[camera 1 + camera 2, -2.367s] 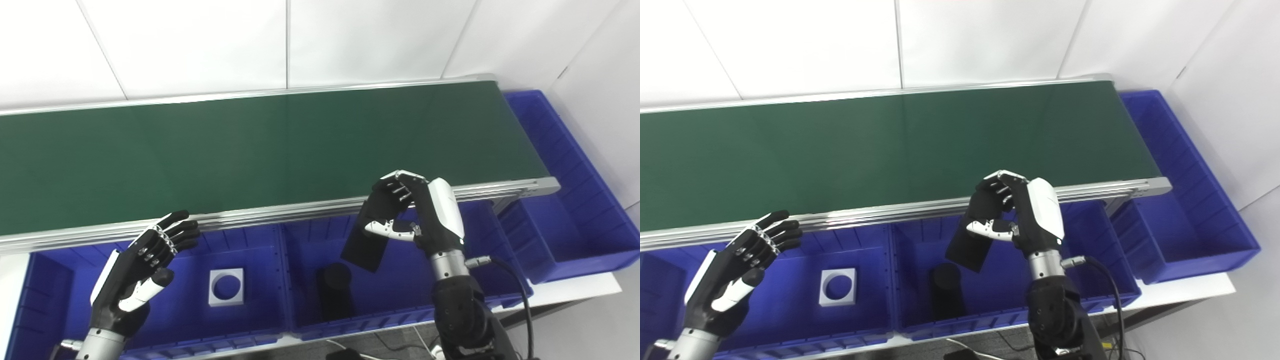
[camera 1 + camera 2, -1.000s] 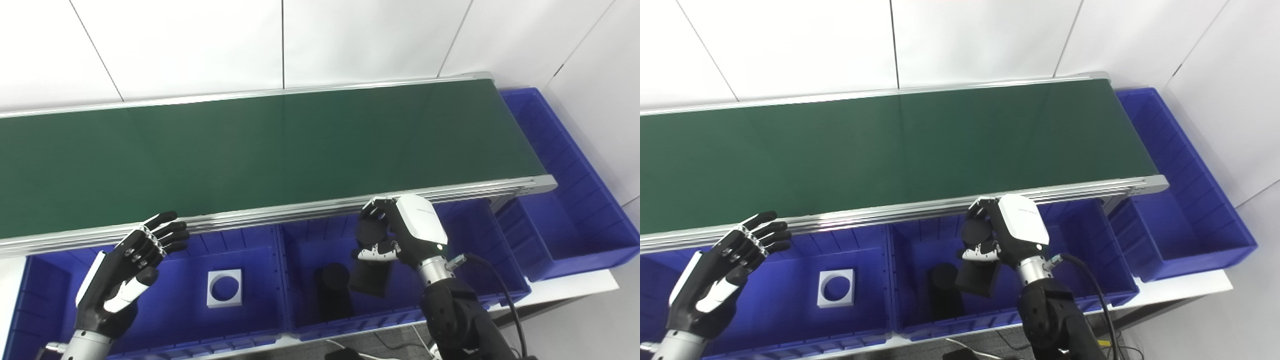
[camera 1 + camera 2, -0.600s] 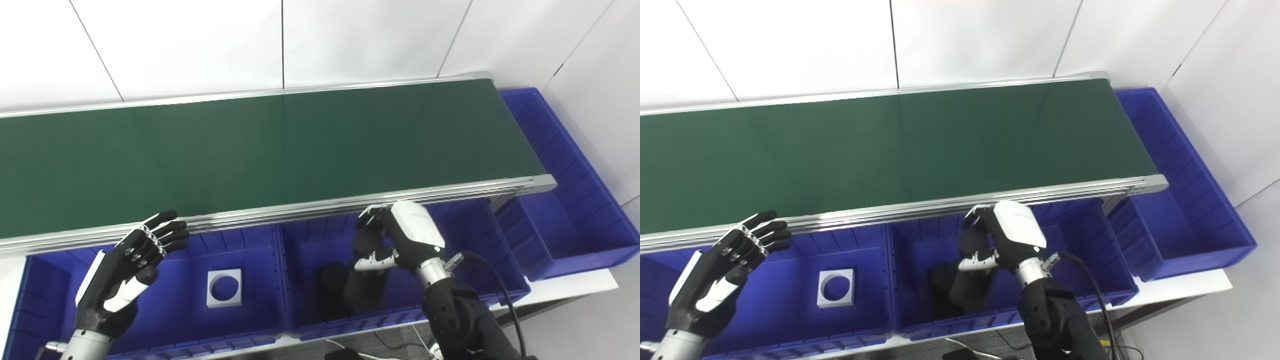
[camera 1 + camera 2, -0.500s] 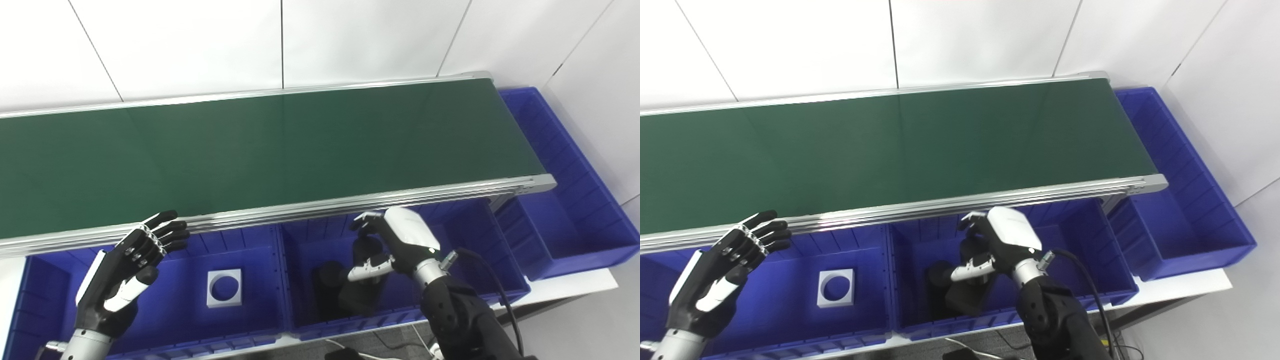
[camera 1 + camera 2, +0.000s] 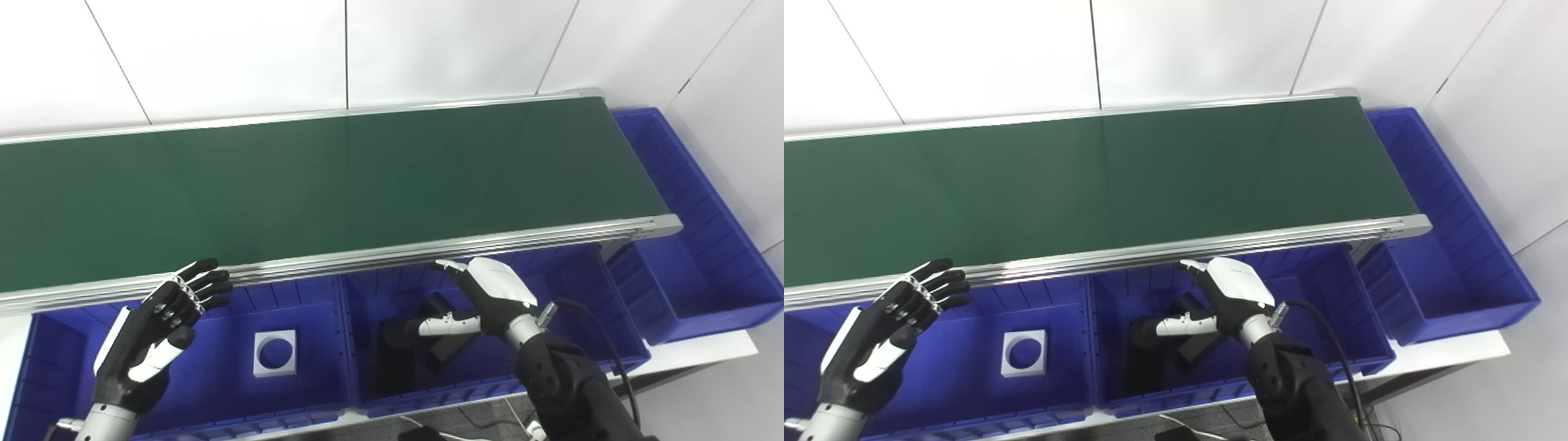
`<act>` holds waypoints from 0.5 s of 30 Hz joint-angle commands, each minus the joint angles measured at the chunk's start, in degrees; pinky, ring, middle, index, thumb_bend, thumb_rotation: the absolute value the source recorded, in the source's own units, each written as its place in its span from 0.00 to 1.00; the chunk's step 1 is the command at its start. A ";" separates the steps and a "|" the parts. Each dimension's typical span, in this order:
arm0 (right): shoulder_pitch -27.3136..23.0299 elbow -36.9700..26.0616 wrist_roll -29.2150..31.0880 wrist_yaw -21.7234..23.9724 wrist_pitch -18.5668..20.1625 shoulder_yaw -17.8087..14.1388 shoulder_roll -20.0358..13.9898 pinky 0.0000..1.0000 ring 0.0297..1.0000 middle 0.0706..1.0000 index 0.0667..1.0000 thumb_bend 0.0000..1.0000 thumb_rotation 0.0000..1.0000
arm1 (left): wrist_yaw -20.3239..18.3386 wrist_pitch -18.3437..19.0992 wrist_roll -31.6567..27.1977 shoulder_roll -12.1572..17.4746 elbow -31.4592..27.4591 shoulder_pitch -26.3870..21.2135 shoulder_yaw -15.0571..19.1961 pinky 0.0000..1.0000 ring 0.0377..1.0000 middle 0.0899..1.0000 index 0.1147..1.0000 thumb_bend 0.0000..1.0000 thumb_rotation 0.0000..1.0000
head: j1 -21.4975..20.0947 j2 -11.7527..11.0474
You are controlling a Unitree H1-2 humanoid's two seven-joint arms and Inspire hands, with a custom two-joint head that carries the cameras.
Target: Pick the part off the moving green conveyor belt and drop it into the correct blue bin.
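A long dark green conveyor belt (image 5: 318, 184) with silver aluminium side rails runs across the scene, and nothing lies on it. Along its near edge sits a row of deep blue plastic bins; a further long blue bin (image 5: 686, 202) stands at the belt's right end. The left blue bin (image 5: 202, 367) holds a flat white square part with a round hole (image 5: 275, 352) on its floor. The middle blue bin (image 5: 484, 380) holds two dark pieces side by side — a black cylindrical part (image 5: 392, 349) towards the left, and a black rectangular block part (image 5: 446, 346) just right of it, lying tilted on the bin floor.

The right hand (image 5: 484, 300) with its white back shell hovers over the middle bin, palm down, fingers spread and thumb stretched out to the left — it grips nothing. The black block lies directly beneath the thumb and palm, apart from them, partly hidden by the thumb (image 5: 444, 323).

The black left hand (image 5: 156, 331) is raised over the left bin near the belt's front rail, fingers apart and pointing up towards the belt, holding nothing, well apart from the white square part.
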 commanded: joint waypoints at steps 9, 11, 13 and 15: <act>0.88 -5.91 10.41 -11.76 -10.38 0.13 4.75 0.60 0.68 0.70 0.75 0.68 0.65 | -0.26 -2.51 0.56 -0.77 -0.32 -0.37 -0.39 0.74 0.75 0.74 0.77 1.00 0.53 | 4.00 -1.24; 1.12 -6.11 14.78 -12.00 -11.52 0.34 6.36 0.61 0.68 0.71 0.76 0.68 0.67 | -0.38 -3.06 0.50 -1.11 0.02 -0.28 -0.56 0.74 0.75 0.74 0.77 1.00 0.52 | 4.81 -1.56; 1.32 -5.97 18.26 -11.78 -11.94 0.57 7.59 0.62 0.69 0.72 0.77 0.69 0.69 | -0.50 -3.65 0.69 -1.41 0.44 -0.31 -0.85 0.75 0.75 0.74 0.77 0.99 0.51 | 5.83 -2.01; 1.53 -5.55 21.17 -11.38 -12.16 0.82 8.38 0.62 0.69 0.72 0.77 0.71 0.72 | -0.51 -3.90 0.95 -1.71 0.66 -0.33 -1.19 0.76 0.75 0.74 0.77 1.00 0.51 | 7.09 -2.42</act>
